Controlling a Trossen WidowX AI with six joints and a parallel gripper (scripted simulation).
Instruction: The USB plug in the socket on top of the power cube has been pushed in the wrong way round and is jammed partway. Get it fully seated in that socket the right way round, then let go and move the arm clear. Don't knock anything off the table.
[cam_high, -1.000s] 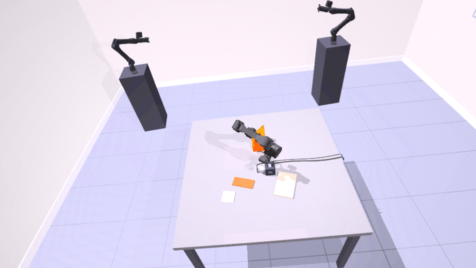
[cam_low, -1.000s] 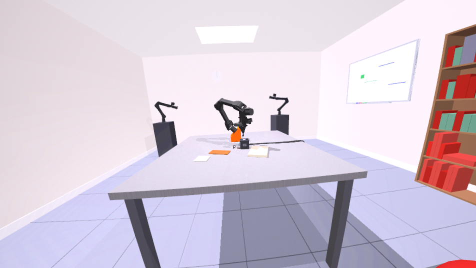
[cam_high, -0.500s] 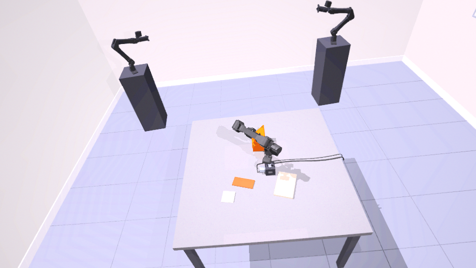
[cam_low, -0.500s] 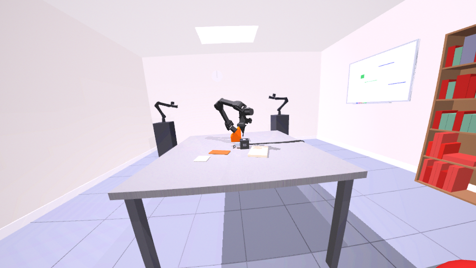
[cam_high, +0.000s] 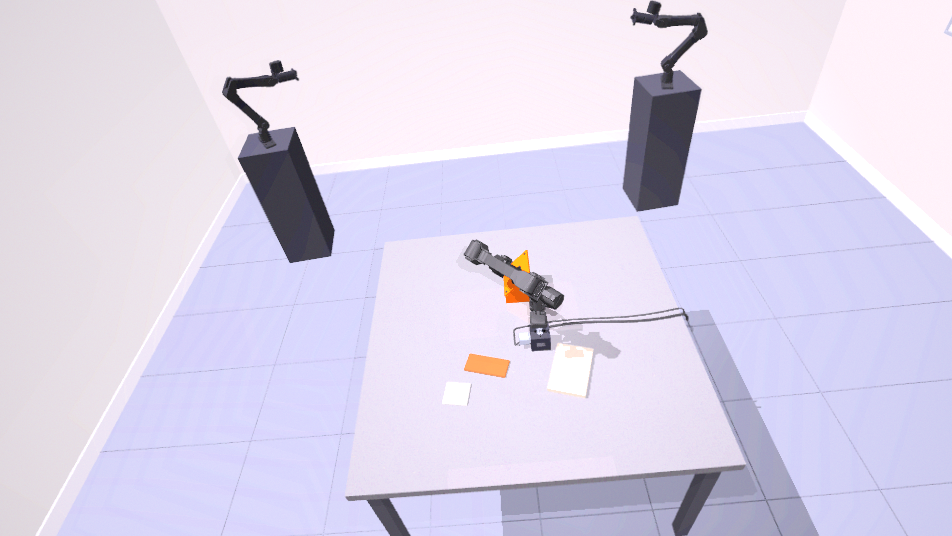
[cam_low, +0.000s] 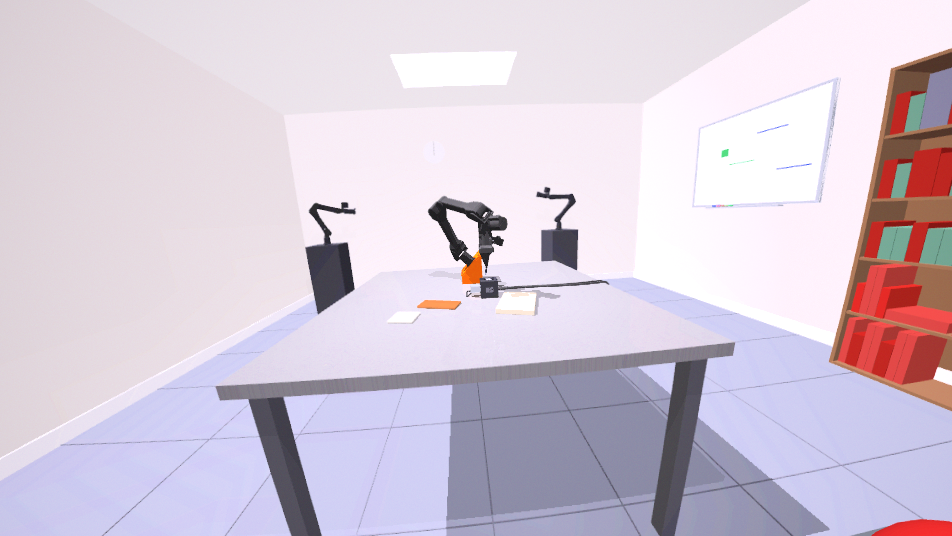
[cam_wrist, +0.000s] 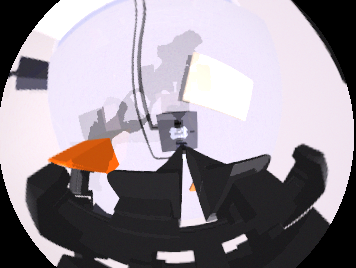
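Observation:
The power cube (cam_high: 540, 346) (cam_low: 488, 290) (cam_wrist: 166, 142) is a dark block standing on the table. A pale shape (cam_wrist: 178, 132) shows on its top, at the socket. My gripper (cam_high: 538, 324) (cam_low: 486, 269) (cam_wrist: 183, 150) points down over the cube, its fingertips a little above the top and nearly together. It holds nothing that shows between the dark fingertips. Which way round the plug faces cannot be told. The socket's opening is not clear in any view.
Grey cables (cam_high: 619, 319) (cam_wrist: 136, 60) run from beside the cube to the table's edge. A white block (cam_high: 524, 338) sits against the cube. A cream book (cam_high: 570, 372) (cam_low: 516, 304) (cam_wrist: 220, 90), an orange slab (cam_high: 486, 365) (cam_low: 439, 304) and a white square (cam_high: 457, 393) (cam_low: 403, 318) lie nearby.

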